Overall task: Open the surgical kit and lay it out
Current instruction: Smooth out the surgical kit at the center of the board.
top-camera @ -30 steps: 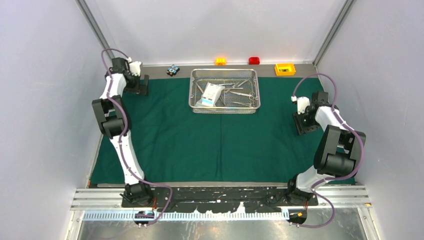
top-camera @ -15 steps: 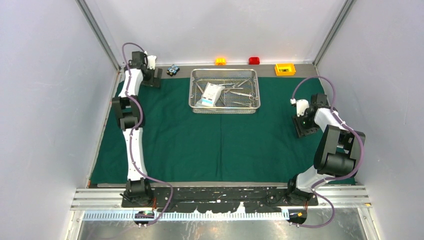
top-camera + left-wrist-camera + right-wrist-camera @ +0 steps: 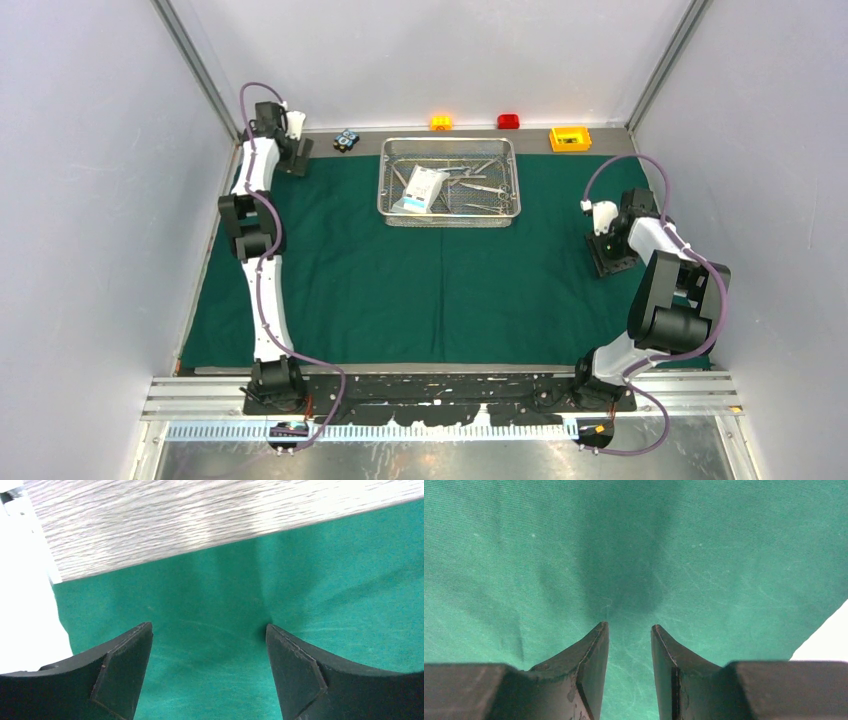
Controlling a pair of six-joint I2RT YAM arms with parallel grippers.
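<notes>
Left wrist view: the left fingers stand wide apart with nothing between them, poised over the dark green cloth; past their tips, toward 12 o'clock, the cloth's edge meets a strip of bare grey table. In the right wrist view the right fingers leave only a narrow gap, cloth showing through it and nothing gripped; a dark crease runs off from their tips toward 12 o'clock.

From the top camera the left arm reaches to the cloth's corner at about 11 o'clock; the right arm's fingers sit near the cloth's edge at about 3 o'clock. The cloth lies spread flat; the wire tray rests on it at 12 o'clock, well apart from both arms; the white pouch lies in its left half, slim steel tools beside it. Beyond the tray, on bare table, sit an orange block, a red block and a yellow box.
</notes>
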